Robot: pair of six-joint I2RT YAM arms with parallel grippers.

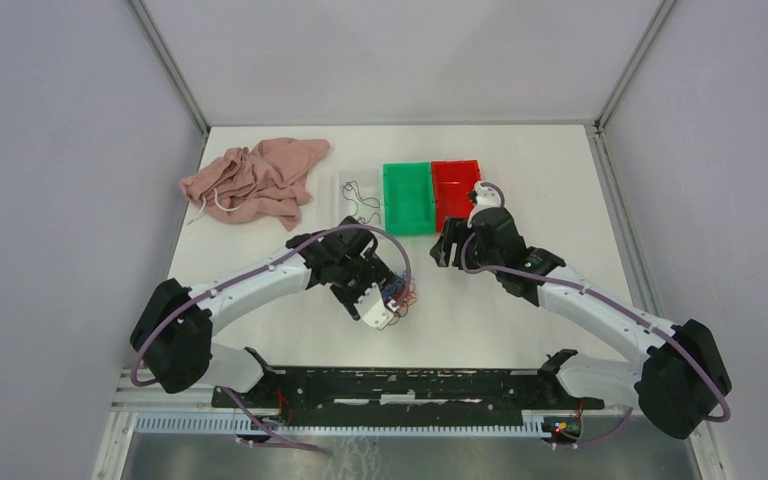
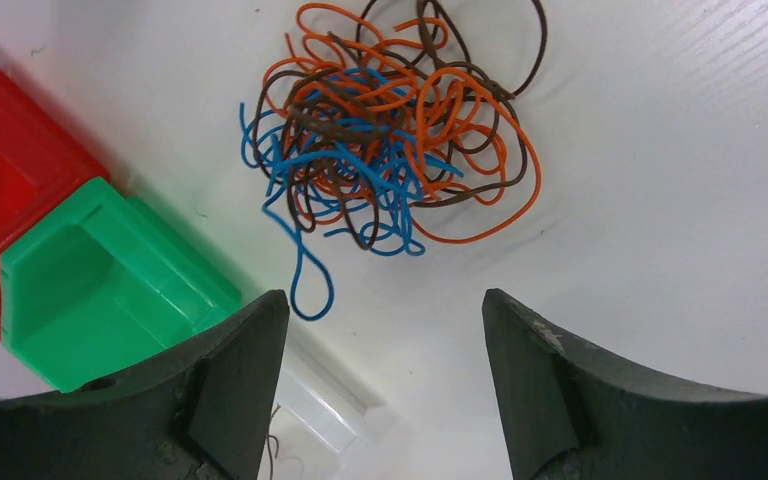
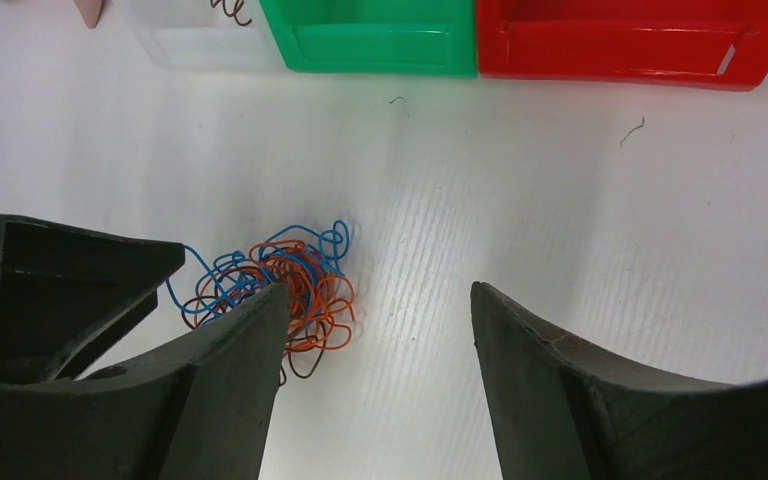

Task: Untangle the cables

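The cables (image 1: 401, 292) are one wad of thin curly orange, blue and dark brown wires on the white table. In the left wrist view the cables (image 2: 390, 130) lie just beyond my left gripper (image 2: 385, 300), which is open and empty, and a blue loop reaches toward its left finger. In the top view my left gripper (image 1: 385, 300) is right beside the wad. My right gripper (image 3: 375, 290) is open and empty. The cables (image 3: 305, 275) lie at its left fingertip and are partly hidden by it. In the top view my right gripper (image 1: 447, 248) is to the right of the wad.
A clear tray (image 1: 345, 188) holding a dark wire, a green bin (image 1: 390, 200) and a red bin (image 1: 457, 166) stand in a row at the back. A pink cloth (image 1: 255, 180) with a white cord lies at the back left. The left gripper's body (image 3: 60, 280) shows in the right wrist view.
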